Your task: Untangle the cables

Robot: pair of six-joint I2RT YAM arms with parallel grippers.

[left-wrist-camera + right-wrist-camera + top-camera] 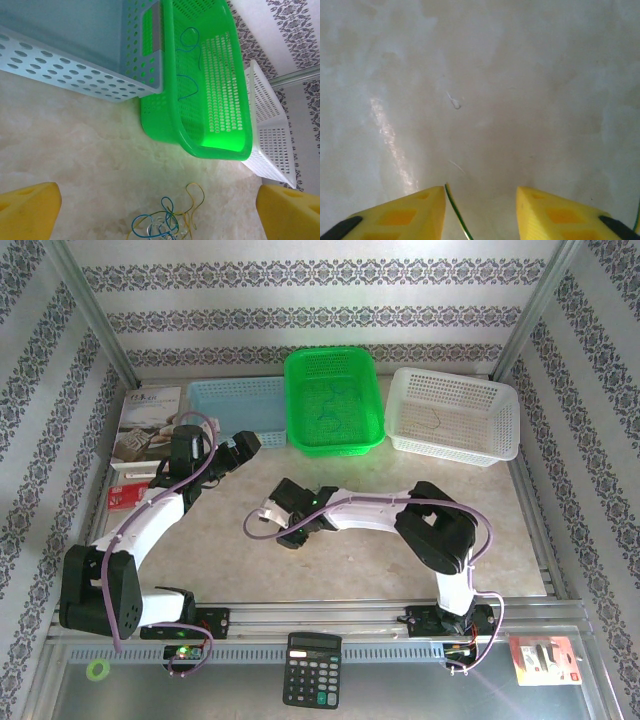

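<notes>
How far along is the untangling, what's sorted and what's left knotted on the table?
Done: blue cable strands lie loose in the green basket. In hand: the right gripper sits low over the table, jaws apart, a thin strand running between them, apparently unclamped. Left: a knot of blue, yellow and pale loops on the table, ahead of the open left gripper.

Blue, yellow cables [165,222]; green basket [210,147] (perforated); floral-striped wallpaper [300,325].
</notes>
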